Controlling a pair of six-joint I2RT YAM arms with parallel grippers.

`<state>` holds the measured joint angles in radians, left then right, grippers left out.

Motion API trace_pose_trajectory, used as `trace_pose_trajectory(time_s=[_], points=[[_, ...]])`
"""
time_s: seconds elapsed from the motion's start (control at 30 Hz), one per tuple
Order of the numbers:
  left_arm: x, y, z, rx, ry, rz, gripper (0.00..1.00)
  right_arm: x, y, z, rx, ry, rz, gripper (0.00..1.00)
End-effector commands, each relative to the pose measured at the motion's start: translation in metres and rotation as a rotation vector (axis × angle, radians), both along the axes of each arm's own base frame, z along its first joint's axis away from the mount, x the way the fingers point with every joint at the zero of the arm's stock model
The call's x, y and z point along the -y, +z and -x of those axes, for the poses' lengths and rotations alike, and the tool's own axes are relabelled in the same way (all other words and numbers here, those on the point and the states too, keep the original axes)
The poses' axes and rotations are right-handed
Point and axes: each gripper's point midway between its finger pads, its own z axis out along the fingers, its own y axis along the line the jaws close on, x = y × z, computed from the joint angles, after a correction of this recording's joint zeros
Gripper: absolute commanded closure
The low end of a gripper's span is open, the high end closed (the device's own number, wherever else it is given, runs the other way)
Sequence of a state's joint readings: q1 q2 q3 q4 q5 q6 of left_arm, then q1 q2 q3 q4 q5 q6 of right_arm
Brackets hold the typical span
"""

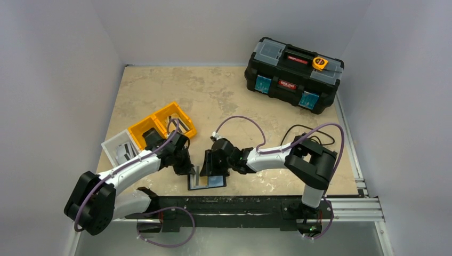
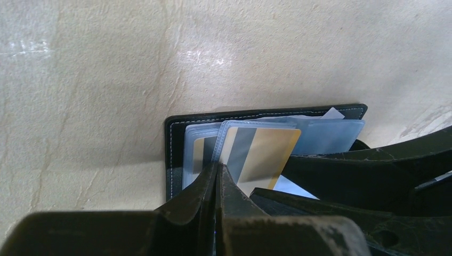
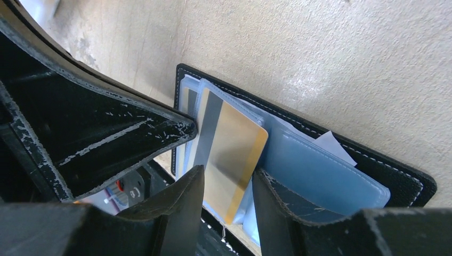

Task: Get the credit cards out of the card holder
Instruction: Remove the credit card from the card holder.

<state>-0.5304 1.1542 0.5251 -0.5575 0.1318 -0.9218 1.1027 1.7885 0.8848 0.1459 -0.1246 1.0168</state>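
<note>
Left pincer (image 2: 217, 172) — gold-striped card (image 2: 264, 152), black holder (image 2: 175, 133)

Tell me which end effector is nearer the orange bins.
Left. The left end effector is just nearside of the orange bins; the right end effector is farther right, at the card holder.

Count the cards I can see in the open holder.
2. A gold card lies tilted in front; a second card shows through the clear sleeve to its left. More may be hidden in the sleeves.
</note>
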Motion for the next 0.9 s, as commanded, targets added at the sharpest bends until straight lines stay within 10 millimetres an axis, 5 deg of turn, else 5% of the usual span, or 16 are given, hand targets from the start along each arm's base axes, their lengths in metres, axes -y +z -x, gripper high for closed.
trace_pose_trajectory(time_s=[0.0, 0.5, 0.87], points=[[-0.002, -0.012, 0.001, -0.007, 0.004, -0.013, 1.00, 0.001, -0.014, 0.006, -0.045, 0.014, -0.026, 0.61], [-0.024, -0.026, 0.010, -0.073, 0.085, -0.137, 1.00, 0.012, 0.007, 0.000, -0.129, -0.033, -0.300, 0.63], [-0.021, -0.023, 0.008, -0.066, 0.080, -0.129, 1.00, 0.010, 0.006, 0.002, -0.162, -0.039, -0.361, 0.80]])
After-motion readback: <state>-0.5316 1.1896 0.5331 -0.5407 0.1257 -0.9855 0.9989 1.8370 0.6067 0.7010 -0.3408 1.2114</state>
